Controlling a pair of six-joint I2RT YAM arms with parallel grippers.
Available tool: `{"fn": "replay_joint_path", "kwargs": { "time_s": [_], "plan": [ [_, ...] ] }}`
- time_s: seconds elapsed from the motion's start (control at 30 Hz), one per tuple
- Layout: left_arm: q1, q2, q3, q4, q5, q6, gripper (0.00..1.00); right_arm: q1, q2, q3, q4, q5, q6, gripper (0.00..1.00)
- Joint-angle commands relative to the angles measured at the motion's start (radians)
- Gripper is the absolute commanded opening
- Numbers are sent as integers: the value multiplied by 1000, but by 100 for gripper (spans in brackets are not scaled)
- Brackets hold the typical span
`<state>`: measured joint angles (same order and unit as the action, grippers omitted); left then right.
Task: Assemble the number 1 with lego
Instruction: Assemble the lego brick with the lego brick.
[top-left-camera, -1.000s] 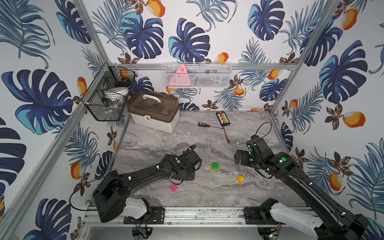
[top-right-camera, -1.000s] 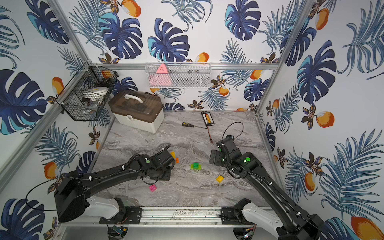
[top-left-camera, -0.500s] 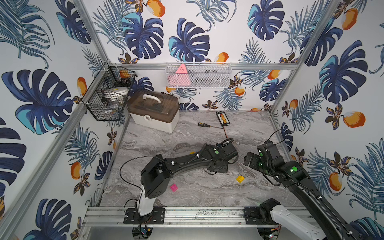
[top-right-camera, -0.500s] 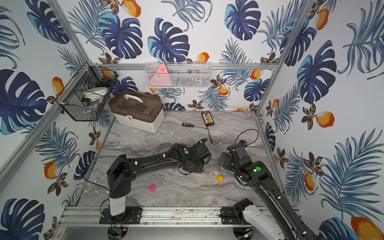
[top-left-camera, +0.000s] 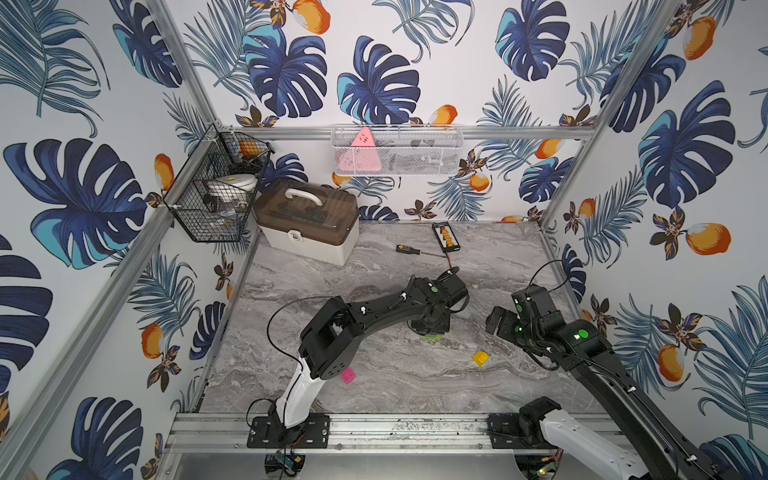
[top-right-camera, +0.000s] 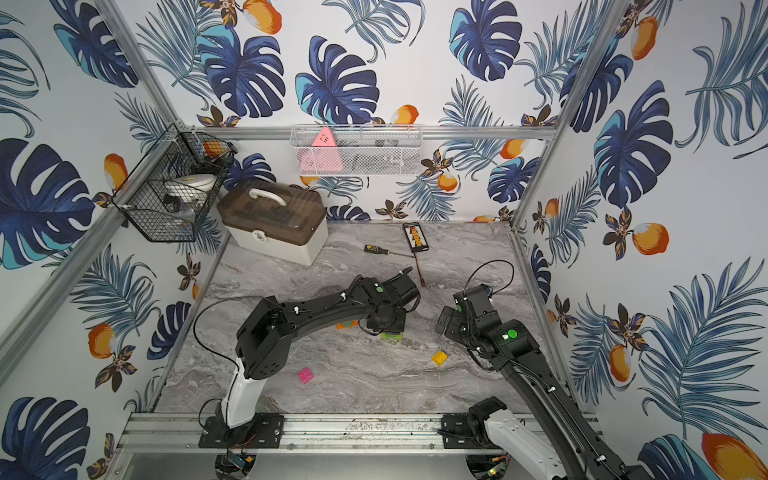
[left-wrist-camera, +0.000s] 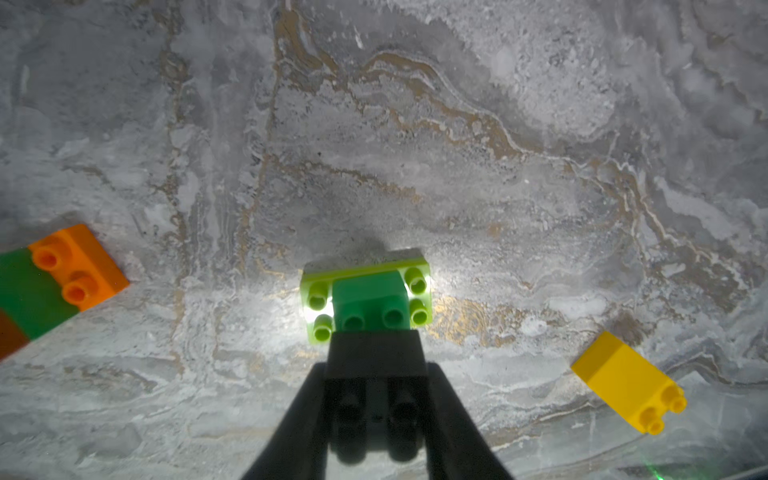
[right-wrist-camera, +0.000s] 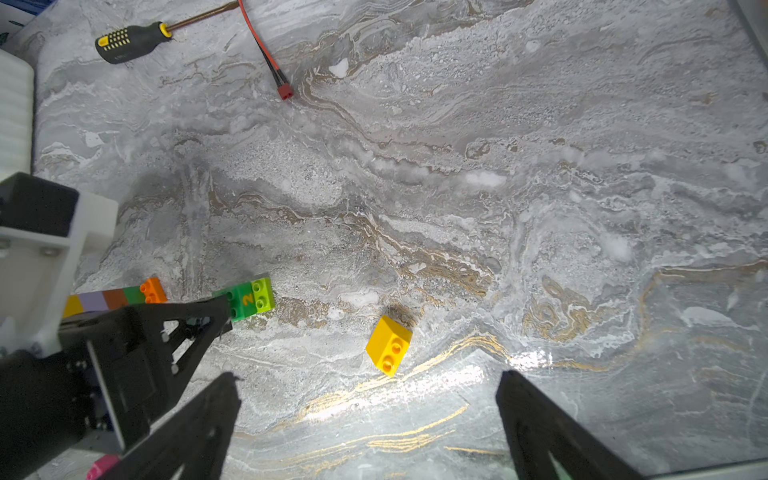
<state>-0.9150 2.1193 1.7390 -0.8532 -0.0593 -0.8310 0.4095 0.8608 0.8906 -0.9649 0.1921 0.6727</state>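
left end effector, angled down, pinches a black brick; right end effector hovers spread wide.

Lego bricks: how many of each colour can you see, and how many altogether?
Green bricks: 2
Yellow bricks: 2
Orange brick: 1
Lime brick: 1
Lilac brick: 1
Brown brick: 1
Pink brick: 1
Black brick: 1
Total in view: 10

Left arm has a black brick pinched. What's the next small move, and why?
Probably lower the black brick onto the green brick, seated on the lime brick: the left gripper holds it by the green one's near edge, whose visible studs are bare.
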Motion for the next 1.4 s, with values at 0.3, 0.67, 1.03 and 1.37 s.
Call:
{"fn": "replay_joint_path", "kwargs": {
  "time_s": [0.3, 0.67, 1.03, 1.37],
  "plan": [
    [6, 26, 22, -15, 0, 59, 24, -2, 24, 13, 26, 4, -9, 100],
    [14, 53, 58, -38, -17, 76, 24, -2, 30, 27, 24, -4, -24, 100],
    [16, 47, 35, -24, -46, -1, 23, -3, 26, 31, 22, -5, -30, 100],
    [9, 51, 48, 2, -44, -90, 19, -3, 7, 25, 14, -9, -33, 100]
  ]
}}
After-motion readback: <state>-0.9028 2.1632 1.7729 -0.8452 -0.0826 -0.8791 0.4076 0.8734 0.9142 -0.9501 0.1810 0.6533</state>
